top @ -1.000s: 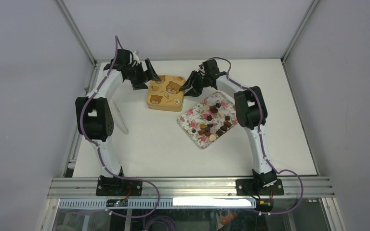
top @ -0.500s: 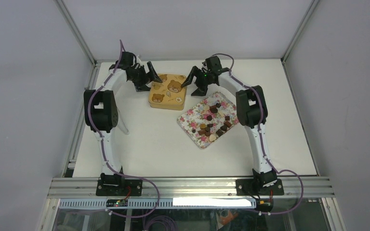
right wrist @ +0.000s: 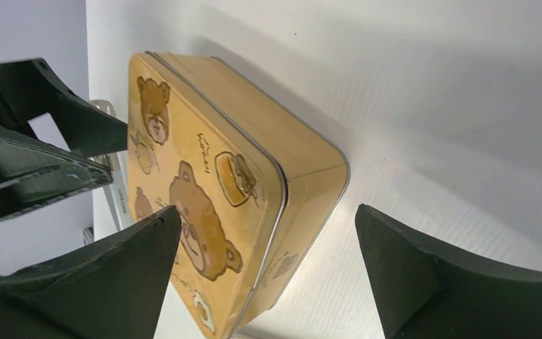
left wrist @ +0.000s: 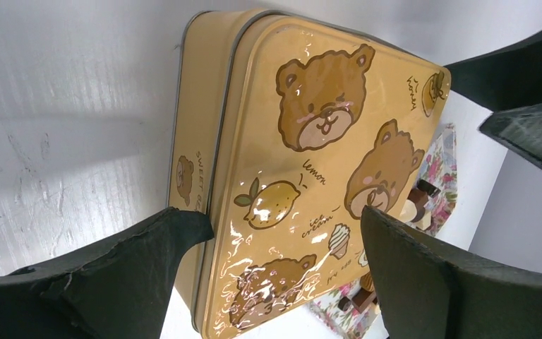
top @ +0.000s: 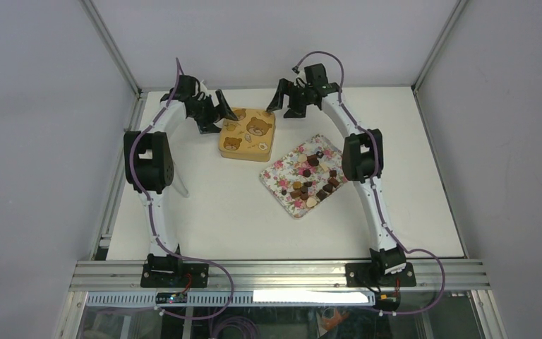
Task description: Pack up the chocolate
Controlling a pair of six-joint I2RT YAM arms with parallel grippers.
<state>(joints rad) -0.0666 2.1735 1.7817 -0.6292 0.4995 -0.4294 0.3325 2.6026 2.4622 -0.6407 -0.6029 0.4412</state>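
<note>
Tin (left wrist: pixel 289 176): near corners hidden behind left pincer (left wrist: pixel 286 219). Tray (left wrist: pixel 446 161) mostly behind tin. Chocolate (top: pixel 312 161) shapes too small to tell from overhead.

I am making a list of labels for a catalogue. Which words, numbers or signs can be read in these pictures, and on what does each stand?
"lemon": lid of the bear tin, beside the lemon drawing.
"ice cream": same lid.
"SWEET": the tin's side wall; the rest is hidden.
Word beside the honey pot drawing: too blurred to read.
No numbers.

Bright, even overhead light fell on the white worktop (top: pixel 219 212), casting soft shadows. Glare streaked the glossy tin lid (left wrist: pixel 310 176); the near fingers (left wrist: pixel 99 282) looked blurred.
</note>
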